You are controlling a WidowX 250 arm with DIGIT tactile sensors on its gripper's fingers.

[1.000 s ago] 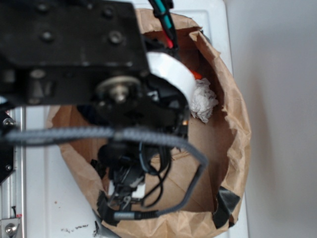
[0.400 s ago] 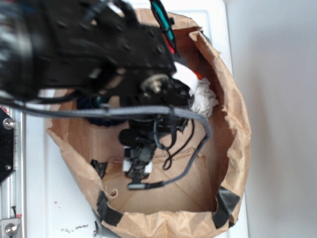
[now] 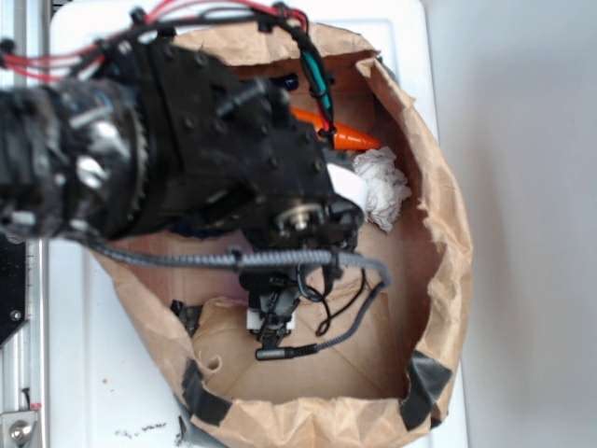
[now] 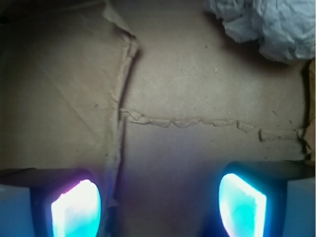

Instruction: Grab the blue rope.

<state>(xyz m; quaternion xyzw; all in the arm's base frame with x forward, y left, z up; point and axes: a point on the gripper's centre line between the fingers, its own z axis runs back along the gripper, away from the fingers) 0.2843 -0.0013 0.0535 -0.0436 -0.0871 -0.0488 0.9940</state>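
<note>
Here the gripper (image 4: 158, 197) hangs inside the paper bag (image 3: 448, 233), jaws spread wide and holding nothing.

The wrist view shows only bare brown bag floor between the two glowing fingertips (image 4: 76, 207), with crumpled white paper (image 4: 266, 24) at the upper right. The blue rope cannot be made out in either view; it is probably hidden under the arm, which covers the bag's left half. An orange carrot (image 3: 340, 135) lies near the far wall. Open jaws suit a search before any descent.

Blue rope, hidden in both views, its pose and place impossible to tell
</note>
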